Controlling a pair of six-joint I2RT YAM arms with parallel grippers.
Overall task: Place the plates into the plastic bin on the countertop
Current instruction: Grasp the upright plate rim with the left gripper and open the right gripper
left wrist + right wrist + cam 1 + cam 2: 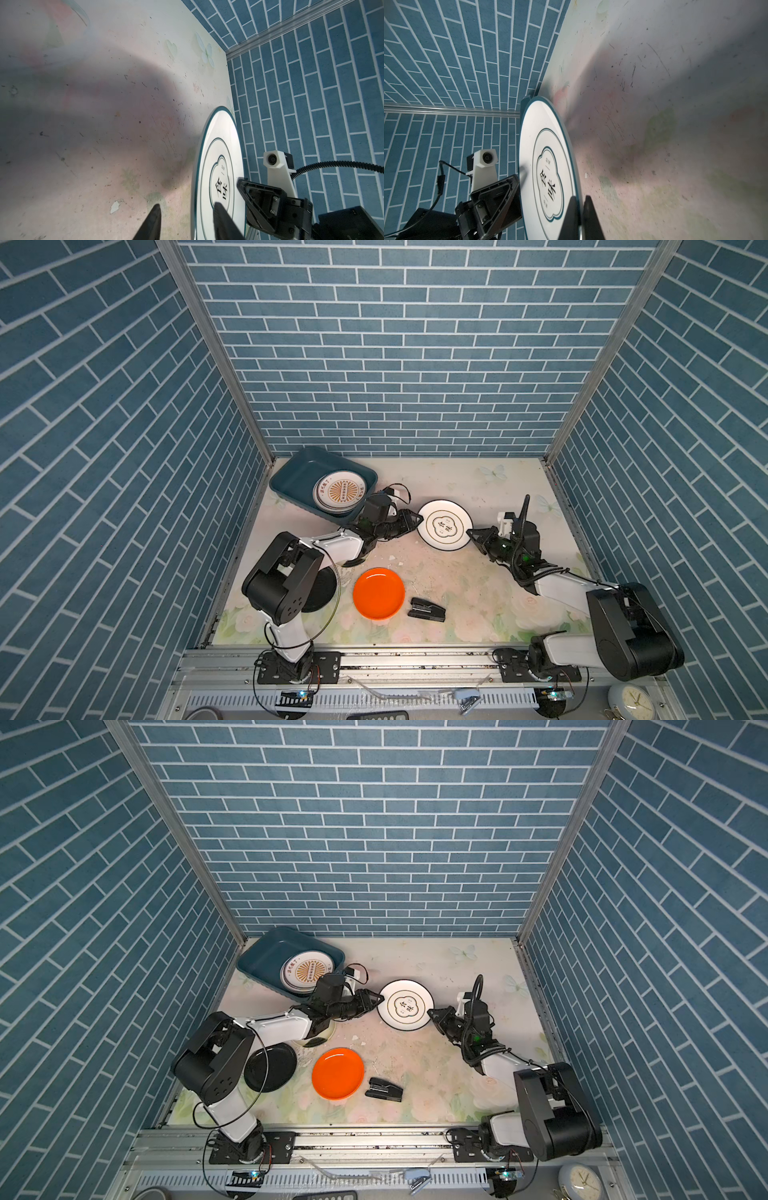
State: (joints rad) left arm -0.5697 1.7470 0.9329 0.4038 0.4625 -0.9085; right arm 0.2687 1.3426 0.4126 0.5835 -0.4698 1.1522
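Stacked plates (338, 491) fill the bin (291, 466); right tool (469, 532) pinches teal-rimmed plate (444, 524), left tool (417, 519) spread astride it; orange plate (378, 593), black plate (272, 1067) outside.

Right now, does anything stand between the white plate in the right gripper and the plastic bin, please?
Yes: the left gripper reaches in between the white plate and the plastic bin, its jaws straddling the plate's rim. Nothing else visible does.

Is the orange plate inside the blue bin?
No, the orange plate lies on the flowery countertop beside a small black stapler, well apart from the bin.
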